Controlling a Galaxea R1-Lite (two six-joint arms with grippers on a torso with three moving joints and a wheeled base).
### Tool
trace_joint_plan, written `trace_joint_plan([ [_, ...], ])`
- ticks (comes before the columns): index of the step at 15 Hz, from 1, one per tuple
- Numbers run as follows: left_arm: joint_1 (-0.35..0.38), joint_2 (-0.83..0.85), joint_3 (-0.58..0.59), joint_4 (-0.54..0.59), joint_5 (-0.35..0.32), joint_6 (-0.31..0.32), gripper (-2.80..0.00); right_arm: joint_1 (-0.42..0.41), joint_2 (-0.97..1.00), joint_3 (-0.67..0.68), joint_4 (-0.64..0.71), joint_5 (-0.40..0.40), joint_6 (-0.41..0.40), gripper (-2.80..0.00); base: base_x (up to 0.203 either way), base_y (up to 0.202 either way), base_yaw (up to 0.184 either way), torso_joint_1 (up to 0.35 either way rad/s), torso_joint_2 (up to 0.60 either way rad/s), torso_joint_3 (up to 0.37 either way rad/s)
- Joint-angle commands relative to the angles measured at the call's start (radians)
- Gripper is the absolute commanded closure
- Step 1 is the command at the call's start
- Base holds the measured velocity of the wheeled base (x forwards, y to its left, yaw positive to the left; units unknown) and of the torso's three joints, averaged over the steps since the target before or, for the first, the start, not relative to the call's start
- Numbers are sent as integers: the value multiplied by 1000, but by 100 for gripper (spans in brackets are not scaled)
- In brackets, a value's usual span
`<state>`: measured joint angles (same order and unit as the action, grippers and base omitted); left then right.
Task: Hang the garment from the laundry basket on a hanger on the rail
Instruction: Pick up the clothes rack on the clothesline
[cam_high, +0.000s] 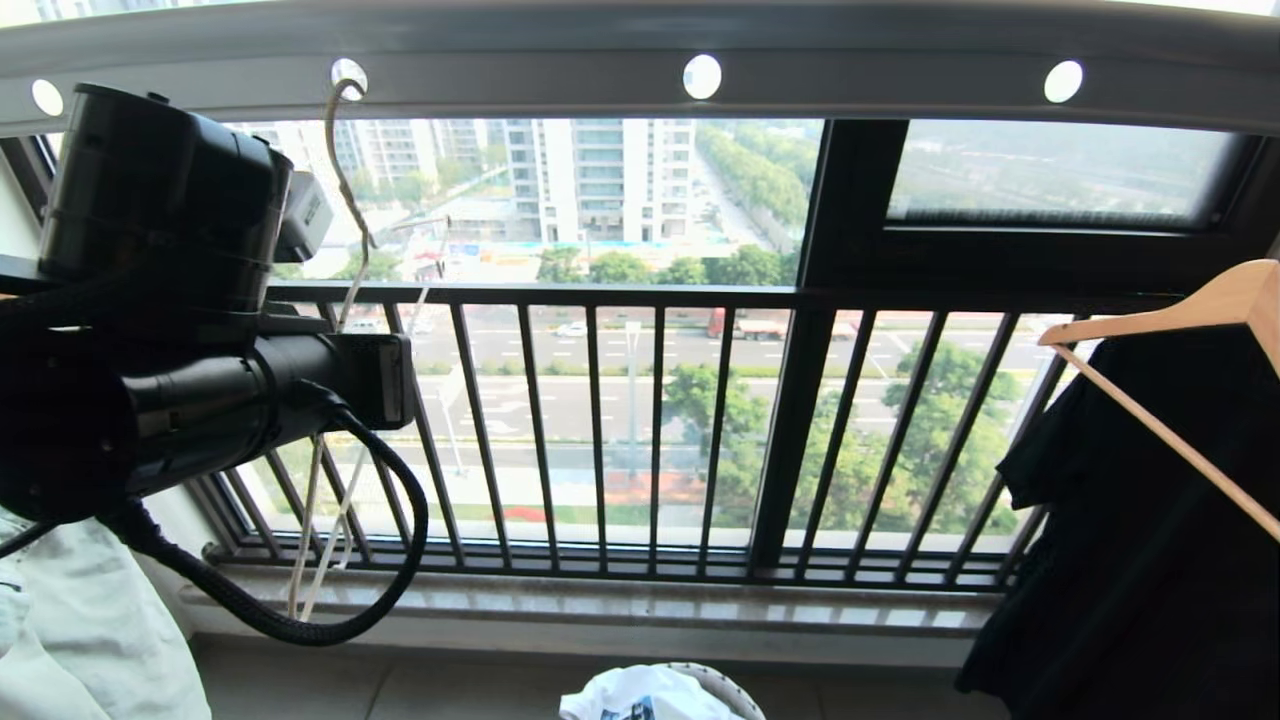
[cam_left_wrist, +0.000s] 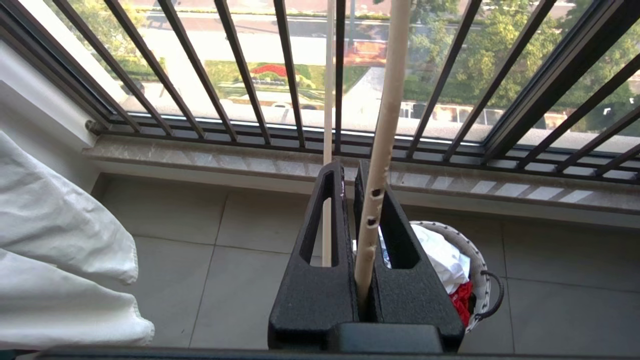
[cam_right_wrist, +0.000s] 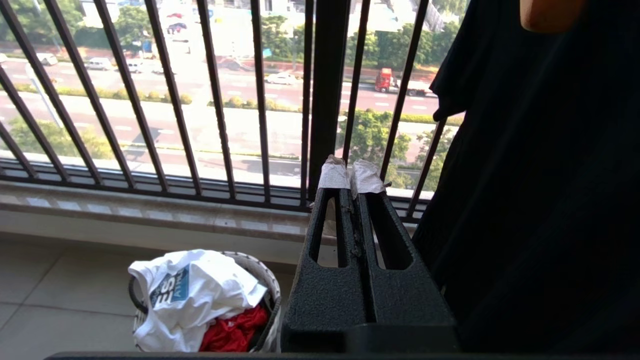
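Garment (cam_right_wrist: 200, 285) heaped in the laundry basket (cam_right_wrist: 265, 280) on the floor below the railing (cam_high: 600, 430), red cloth (cam_right_wrist: 232, 332) under it. Probably soft, light, floppy; best pinched at a top fold near the collar. Left pincer (cam_left_wrist: 367, 235) clamped on the hanger (cam_left_wrist: 385, 140), hook through the rail (cam_high: 640, 60). Right pincer (cam_right_wrist: 352, 177) shut, empty, beside the black garment (cam_high: 1140, 540).

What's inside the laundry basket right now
The laundry basket holds a crumpled white T-shirt with a blue graphic on top, and a red cloth beneath it. Anything deeper is covered.
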<state>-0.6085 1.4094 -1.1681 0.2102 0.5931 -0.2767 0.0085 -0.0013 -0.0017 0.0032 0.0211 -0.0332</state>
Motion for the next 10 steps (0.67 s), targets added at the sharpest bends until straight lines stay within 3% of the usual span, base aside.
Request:
trace_joint_plan([
  [1,0,-10,-1,1,4,-1,0,1,1,0,0,0,-1,0,0,0,0,0,0,0],
  [10,0,-90,21,3,2,3,0,1,1,0,0,0,-1,0,0,0,0,0,0,0],
])
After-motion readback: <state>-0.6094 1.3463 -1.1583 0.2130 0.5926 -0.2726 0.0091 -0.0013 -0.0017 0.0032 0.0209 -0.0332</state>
